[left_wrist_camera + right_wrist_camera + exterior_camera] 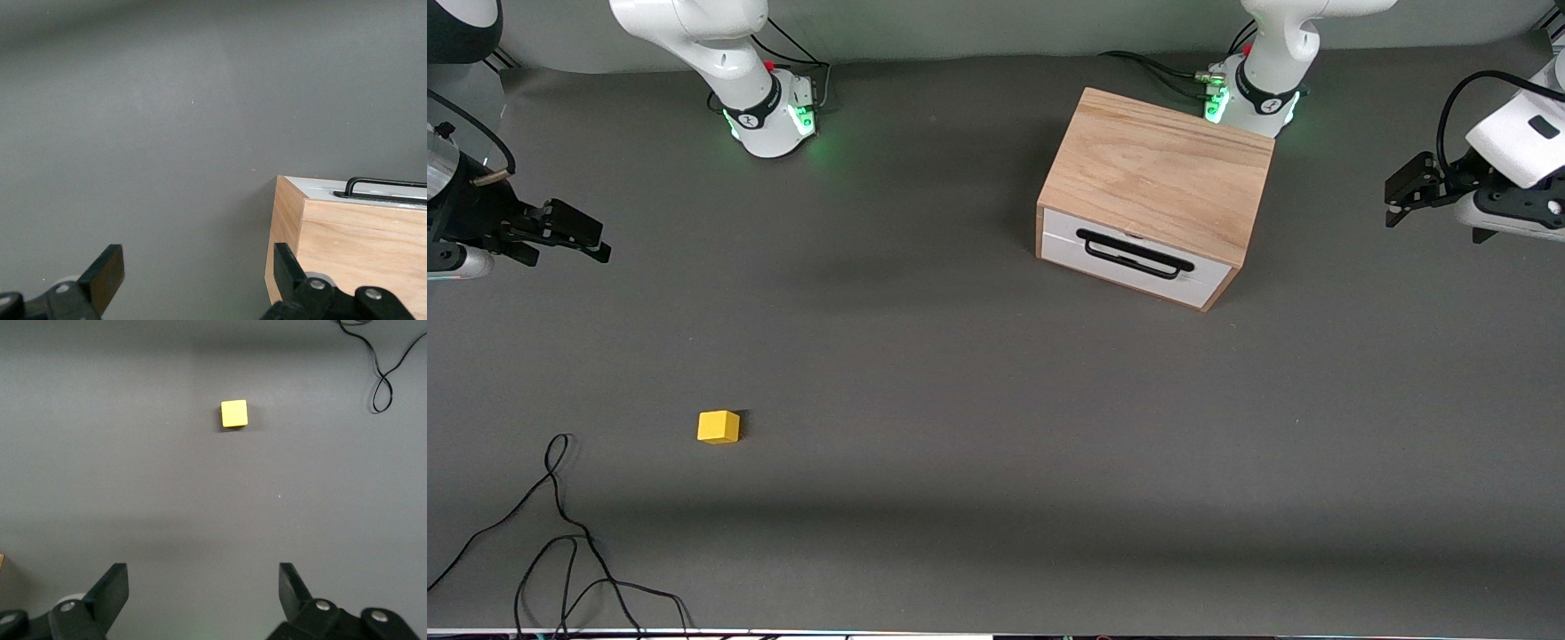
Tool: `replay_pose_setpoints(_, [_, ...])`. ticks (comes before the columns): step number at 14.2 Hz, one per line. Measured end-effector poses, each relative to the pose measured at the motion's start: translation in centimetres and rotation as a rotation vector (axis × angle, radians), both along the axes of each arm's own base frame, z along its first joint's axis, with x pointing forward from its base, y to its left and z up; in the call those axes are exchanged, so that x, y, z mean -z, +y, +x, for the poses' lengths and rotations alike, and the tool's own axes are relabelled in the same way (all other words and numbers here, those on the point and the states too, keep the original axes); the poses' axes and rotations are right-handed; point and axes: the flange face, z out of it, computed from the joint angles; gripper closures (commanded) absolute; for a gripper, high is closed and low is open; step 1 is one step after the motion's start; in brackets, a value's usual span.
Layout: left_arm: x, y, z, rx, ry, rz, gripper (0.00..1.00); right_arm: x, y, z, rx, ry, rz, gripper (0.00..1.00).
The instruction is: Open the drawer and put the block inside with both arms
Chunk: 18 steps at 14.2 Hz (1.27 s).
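Note:
The light wooden box (1156, 169) stands close to the left arm's base. Its drawer (1138, 260) is shut, with the white front and black wire handle (1134, 253) facing the front camera. The yellow block (719, 427) lies on the mat toward the right arm's end, nearer the front camera. My left gripper (1400, 191) is open and empty, over the mat at the left arm's end, apart from the box (353, 247). My right gripper (578, 233) is open and empty, over the mat at the right arm's end. The right wrist view shows the block (234, 413) ahead of its fingers.
A loose black cable (560, 533) lies on the grey mat near the front edge at the right arm's end, close to the block. It also shows in the right wrist view (383, 367). The green-lit arm bases (769, 116) stand along the back edge.

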Motion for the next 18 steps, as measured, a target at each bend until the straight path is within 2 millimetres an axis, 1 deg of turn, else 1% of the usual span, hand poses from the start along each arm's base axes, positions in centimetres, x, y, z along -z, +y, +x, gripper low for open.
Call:
replay_pose_setpoints(10, [0.0, 0.0, 0.0, 0.000, 0.001, 0.000, 0.00, 0.1, -0.1, 0.0, 0.002, 0.001, 0.000, 0.00])
replay_pose_setpoints(15, [0.0, 0.0, 0.0, 0.000, 0.001, 0.000, 0.00, 0.9, 0.0, 0.5, 0.002, 0.016, 0.000, 0.00])
replay_pose_setpoints(18, [0.0, 0.0, 0.0, 0.000, 0.001, 0.000, 0.00, 1.0, 0.1, 0.6, -0.001, 0.017, 0.000, 0.00])
